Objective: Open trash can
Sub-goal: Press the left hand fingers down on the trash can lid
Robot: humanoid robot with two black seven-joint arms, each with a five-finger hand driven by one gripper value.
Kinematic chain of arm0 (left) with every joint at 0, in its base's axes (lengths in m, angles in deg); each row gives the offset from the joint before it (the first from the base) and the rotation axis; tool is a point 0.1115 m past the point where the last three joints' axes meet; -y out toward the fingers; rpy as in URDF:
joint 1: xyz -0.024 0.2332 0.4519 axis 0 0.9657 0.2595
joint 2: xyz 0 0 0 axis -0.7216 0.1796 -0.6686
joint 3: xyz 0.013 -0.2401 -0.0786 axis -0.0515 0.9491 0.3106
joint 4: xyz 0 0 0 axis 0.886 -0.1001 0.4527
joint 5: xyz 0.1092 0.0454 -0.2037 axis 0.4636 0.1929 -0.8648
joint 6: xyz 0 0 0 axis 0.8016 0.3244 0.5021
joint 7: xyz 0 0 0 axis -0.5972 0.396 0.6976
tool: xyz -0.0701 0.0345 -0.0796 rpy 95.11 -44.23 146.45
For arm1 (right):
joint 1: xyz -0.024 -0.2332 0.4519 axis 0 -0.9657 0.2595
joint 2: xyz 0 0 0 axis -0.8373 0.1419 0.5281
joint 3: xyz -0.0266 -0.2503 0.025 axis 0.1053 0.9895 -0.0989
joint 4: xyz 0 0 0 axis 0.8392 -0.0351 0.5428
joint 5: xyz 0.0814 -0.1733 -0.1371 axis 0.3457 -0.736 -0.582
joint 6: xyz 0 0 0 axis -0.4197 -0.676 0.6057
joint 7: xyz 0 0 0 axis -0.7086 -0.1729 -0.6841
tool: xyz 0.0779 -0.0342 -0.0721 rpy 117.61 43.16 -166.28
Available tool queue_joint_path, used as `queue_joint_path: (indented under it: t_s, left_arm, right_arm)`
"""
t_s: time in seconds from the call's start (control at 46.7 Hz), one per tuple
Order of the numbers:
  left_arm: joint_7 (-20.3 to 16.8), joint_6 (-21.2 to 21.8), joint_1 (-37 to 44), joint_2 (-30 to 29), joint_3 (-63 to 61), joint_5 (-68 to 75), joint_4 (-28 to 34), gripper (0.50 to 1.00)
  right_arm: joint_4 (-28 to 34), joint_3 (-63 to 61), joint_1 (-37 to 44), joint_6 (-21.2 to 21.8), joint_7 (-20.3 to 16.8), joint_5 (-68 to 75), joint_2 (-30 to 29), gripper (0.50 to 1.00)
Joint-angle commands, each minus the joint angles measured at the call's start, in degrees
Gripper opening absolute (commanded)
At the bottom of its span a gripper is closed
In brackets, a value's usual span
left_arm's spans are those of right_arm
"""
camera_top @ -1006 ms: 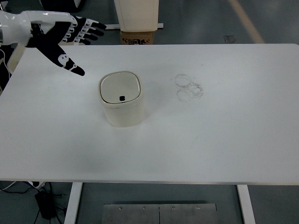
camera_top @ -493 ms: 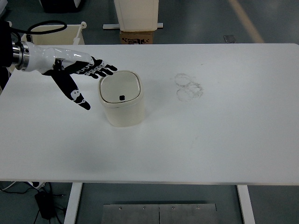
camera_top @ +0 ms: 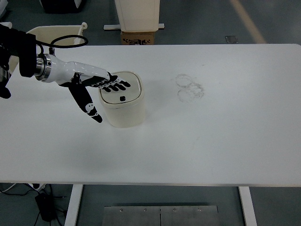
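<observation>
The cream trash can [camera_top: 122, 104] stands upright on the white table [camera_top: 211, 141], left of centre, its lid [camera_top: 121, 89] flat and closed with a small dark button [camera_top: 122, 99] near its front edge. The left hand [camera_top: 94, 87] is open, its 4 fingers [camera_top: 117, 86] stretched flat over the lid's left half, thumb angled down beside the can.

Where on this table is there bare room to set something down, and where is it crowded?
The table is bare across its whole right half, apart from faint ring marks near the far edge, and along the near edge in front of the trash can. The crowded spot is far left, where the left robot hand reaches over the trash can's lid.
</observation>
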Motion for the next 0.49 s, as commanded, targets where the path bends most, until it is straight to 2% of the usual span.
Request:
queue_joint_path:
  t_s: [0.0,0.471]
  left_arm:
    - [0.1,0.0,0.1,0.8,-0.1,0.0,0.0,1.0]
    - [0.2,0.0,0.4,2.7,-0.2,1.3,0.1,1.0]
  right_arm:
    - [0.0,0.0,0.0,0.0,0.0,0.0,0.0,0.993]
    - [0.0,0.0,0.0,0.0,0.0,0.0,0.0,0.991]
